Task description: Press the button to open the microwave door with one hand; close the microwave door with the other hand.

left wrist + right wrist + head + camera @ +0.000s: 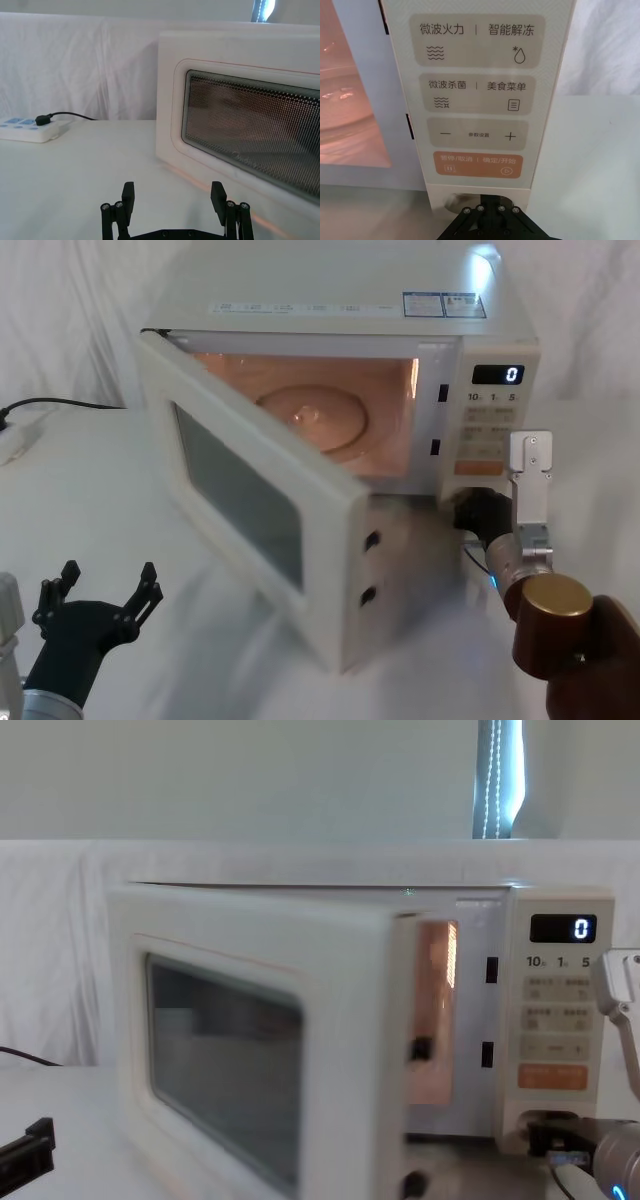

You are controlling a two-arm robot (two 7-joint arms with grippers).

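Note:
The cream microwave [330,290] stands at the back with its display [511,374] reading 0. The microwave door [340,560] hangs open, swung out toward the front left, and the cavity [310,415] glows orange. My right gripper [478,510] is shut, its tip against the bottom of the control panel below the orange key [481,164]. There it covers most of the button [451,200]. My left gripper [108,585] is open, low at the front left. It faces the door's window [250,120] and stands apart from it.
A white power strip [27,129] with a black cable lies at the far left on the white cloth. The right arm's brown joint [550,625] and a white bracket [530,455] stand before the panel. The open door takes up the table's middle.

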